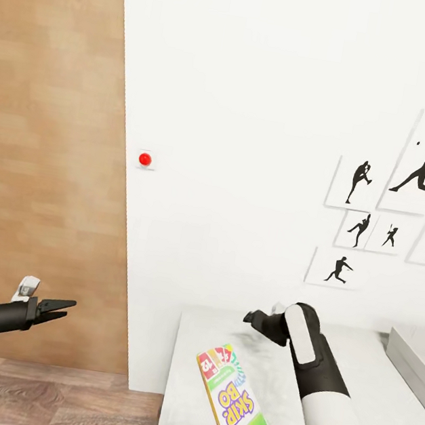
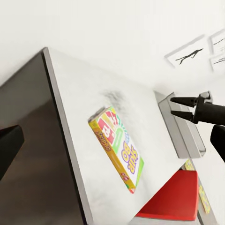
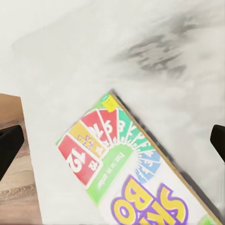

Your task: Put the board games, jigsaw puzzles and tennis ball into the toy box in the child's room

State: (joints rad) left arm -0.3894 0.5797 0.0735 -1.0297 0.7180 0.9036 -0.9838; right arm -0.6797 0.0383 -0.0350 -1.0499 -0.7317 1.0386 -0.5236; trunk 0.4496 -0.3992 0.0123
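White-and-green board game (image 1: 233,403) with yellow lettering on mottled grey table (image 1: 362,394)

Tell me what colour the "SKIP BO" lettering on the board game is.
Yellow with purple outline on the board game; clearest in right wrist view.

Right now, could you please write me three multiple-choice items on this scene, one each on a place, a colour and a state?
1. Where does the Skip-Bo board game lie?
A. on the pale grey table
B. on the wood floor
C. in the toy box

2. What colour is the round button on the wall?
A. green
B. red
C. blue

3. How is the right end effector?
A. shut on the game
B. open above the table
C. shut on the button

Answers: 1 A, the box rests flat on the tabletop; 2 B, it shows bright red; 3 B, its fingers stand apart, holding nothing.
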